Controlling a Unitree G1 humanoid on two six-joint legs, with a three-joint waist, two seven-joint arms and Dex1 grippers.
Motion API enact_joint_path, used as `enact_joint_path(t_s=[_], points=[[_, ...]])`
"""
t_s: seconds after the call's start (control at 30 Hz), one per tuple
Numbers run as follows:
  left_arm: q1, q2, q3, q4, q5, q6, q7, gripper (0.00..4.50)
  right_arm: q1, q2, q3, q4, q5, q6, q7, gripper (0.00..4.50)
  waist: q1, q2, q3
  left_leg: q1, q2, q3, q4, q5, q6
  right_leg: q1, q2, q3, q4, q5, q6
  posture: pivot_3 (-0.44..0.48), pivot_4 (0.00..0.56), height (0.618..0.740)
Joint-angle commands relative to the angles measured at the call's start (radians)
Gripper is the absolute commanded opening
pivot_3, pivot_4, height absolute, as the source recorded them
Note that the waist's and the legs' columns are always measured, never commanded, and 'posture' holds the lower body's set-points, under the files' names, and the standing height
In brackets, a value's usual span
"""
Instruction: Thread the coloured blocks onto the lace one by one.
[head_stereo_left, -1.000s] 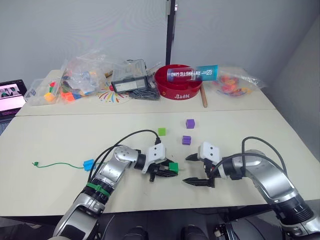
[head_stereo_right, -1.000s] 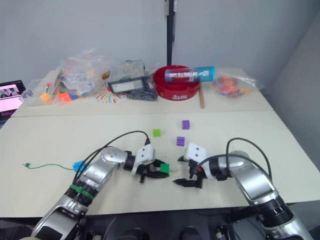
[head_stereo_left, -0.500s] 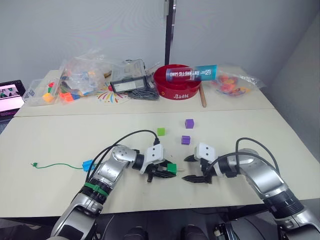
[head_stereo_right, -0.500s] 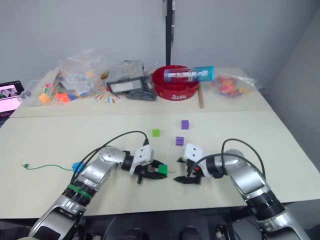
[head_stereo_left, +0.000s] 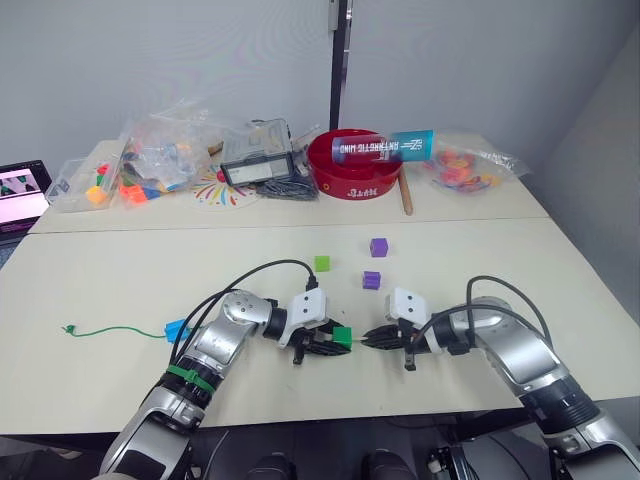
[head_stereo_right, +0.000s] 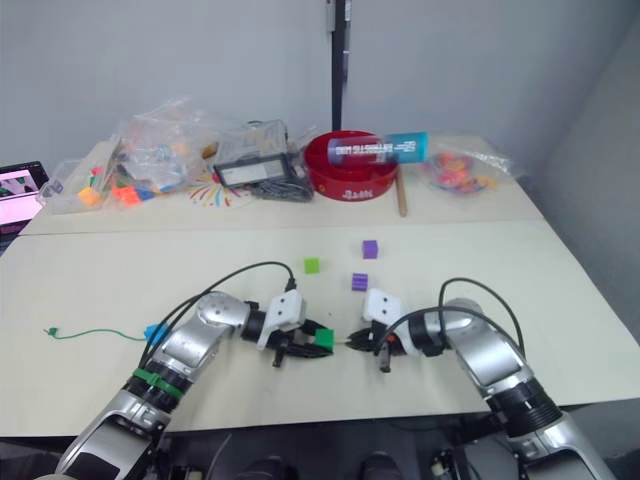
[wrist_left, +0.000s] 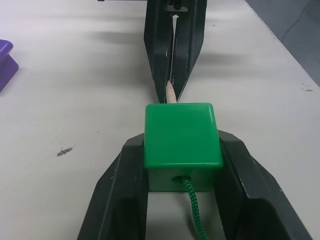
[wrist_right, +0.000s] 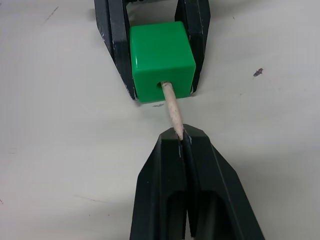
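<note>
My left gripper (head_stereo_left: 335, 340) is shut on a dark green block (wrist_left: 182, 142), held just above the table near its front edge. The green lace (head_stereo_left: 110, 329) runs into the block's back, and its pale stiff tip (wrist_right: 172, 107) sticks out the far side. Facing the block, my right gripper (head_stereo_left: 372, 338) is shut on that tip. A blue block (head_stereo_left: 177, 329) sits on the lace further left, and the lace's knot lies at the far left. A light green block (head_stereo_left: 323, 263) and two purple blocks (head_stereo_left: 379, 246) (head_stereo_left: 372, 280) lie loose behind the grippers.
At the table's back stand a red bowl (head_stereo_left: 355, 165) with a bottle (head_stereo_left: 385, 146) across it, a black box (head_stereo_left: 258, 160), and plastic bags of toy pieces (head_stereo_left: 160, 150) (head_stereo_left: 465, 165). A wooden stick (head_stereo_left: 407, 195) lies beside the bowl. A lit screen (head_stereo_left: 20, 190) is at the left edge.
My right gripper has stayed close to the dark green block and gone from wide open to shut on the lace's tip. The left gripper still holds the block in the same place.
</note>
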Motion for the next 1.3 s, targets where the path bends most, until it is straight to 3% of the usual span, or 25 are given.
enact_joint_path(t_s=[0.03, 0.27, 0.57, 0.83, 1.07, 1.3], points=[[0.005, 0.001, 0.003, -0.018, -0.003, -0.013, -0.005, 1.2, 0.003, 0.002, 0.002, -0.034, -0.001, 0.007, 0.0, 0.0, 0.0, 0.0, 0.0, 0.0, 0.0, 0.0, 0.0, 0.0, 0.0, 0.0, 0.0, 0.0, 0.0, 0.0, 0.0, 0.0, 0.15, 0.74], [0.015, 0.049, 0.034, -0.047, -0.019, -0.015, -0.02, 1.2, 0.014, -0.02, 0.001, -0.022, -0.01, -0.009, 0.01, 0.0, 0.0, 0.0, 0.0, 0.0, 0.0, 0.0, 0.0, 0.0, 0.0, 0.0, 0.0, 0.0, 0.0, 0.0, 0.0, 0.0, 0.15, 0.74], [0.113, 0.224, 0.128, -0.103, -0.073, -0.018, -0.085, 1.2, 0.029, -0.042, 0.002, -0.031, -0.007, -0.023, 0.021, 0.0, 0.001, 0.0, 0.0, 0.0, 0.0, 0.0, 0.0, 0.0, 0.0, 0.0, 0.0, 0.0, 0.0, 0.0, 0.0, 0.0, 0.15, 0.74], [0.129, 0.422, 0.222, 0.16, -0.054, -0.211, -0.187, 1.2, 0.022, -0.035, 0.008, -0.027, -0.01, -0.028, 0.03, 0.0, -0.007, 0.0, 0.0, 0.002, 0.001, 0.0, -0.002, 0.0, 0.0, 0.0, 0.001, 0.0, 0.0, 0.0, 0.0, 0.0, 0.15, 0.74], [0.085, 0.493, 0.24, 0.338, -0.036, -0.299, -0.246, 1.2, 0.016, -0.024, 0.016, -0.026, -0.016, -0.031, 0.028, 0.0, -0.013, 0.0, 0.0, 0.003, 0.002, 0.001, -0.002, 0.0, 0.001, 0.0, 0.002, 0.0, 0.001, 0.0, 0.0, 0.0, 0.15, 0.74], [0.125, 0.56, 0.244, 0.43, -0.008, -0.362, -0.272, 1.2, 0.013, -0.022, 0.013, -0.029, -0.019, -0.033, 0.024, 0.0, -0.034, 0.001, -0.001, 0.006, 0.005, 0.003, -0.004, -0.001, 0.001, 0.0, 0.003, 0.0, 0.001, 0.0, -0.001, 0.0, 0.15, 0.74]])
